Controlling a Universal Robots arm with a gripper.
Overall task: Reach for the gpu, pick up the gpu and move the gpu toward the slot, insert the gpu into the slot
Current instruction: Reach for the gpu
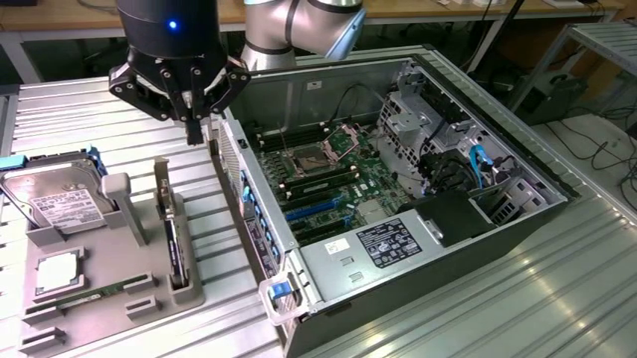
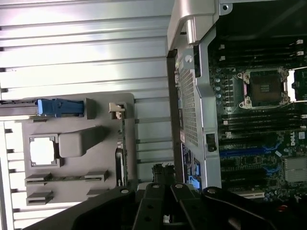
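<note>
Hovering over the surface (image 1: 89, 112) beside the computer case (image 1: 289, 93), the hand (image 1: 195, 133) is closed narrow and empty. The gpu (image 1: 175, 246) stands on edge in the grey holder (image 1: 110, 261), below the hand and towards the camera, long axis parallel to the case wall

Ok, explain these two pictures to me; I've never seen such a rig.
This is a robot arm ending in a gripper, shut and holding nothing. One picture comes from a camera off the arm, the other from a camera on its wrist. On the table lie an open computer case and a grey holder. The holder carries a hard drive, a processor chip, a memory stick and the gpu, standing on edge. The gripper hangs above the gap between holder and case.
</note>
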